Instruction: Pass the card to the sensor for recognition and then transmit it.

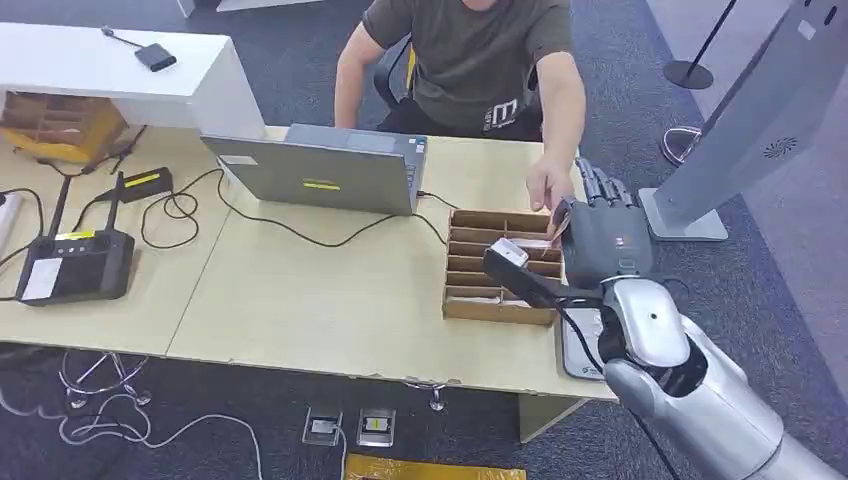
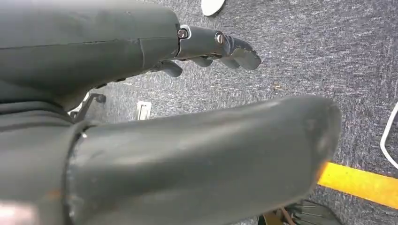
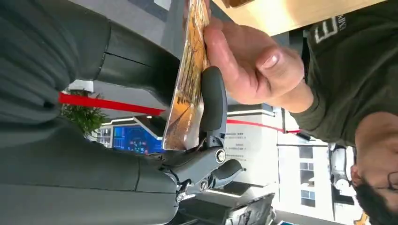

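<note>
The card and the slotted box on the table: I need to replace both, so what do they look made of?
Card: looks like thin, stiff printed card or plastic with a slightly glossy orange-brown face; which one is unclear. The right hand and a person's hand both hold it.
Slotted box: seems to be matte brown corrugated cardboard, judging by its raw tan dividers.

Orange printed card (image 3: 190, 79), edge-on betw. robot fingers (image 3: 213, 101) & person's hand (image 3: 253, 65)

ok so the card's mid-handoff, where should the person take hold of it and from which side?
Probably the free end of the card, past where the right hand pinches it. In the right wrist view it stands edge-on, thumb behind and a finger in front, so the person's hand should pinch both flat faces from the far side, as it seems to be doing.
</note>
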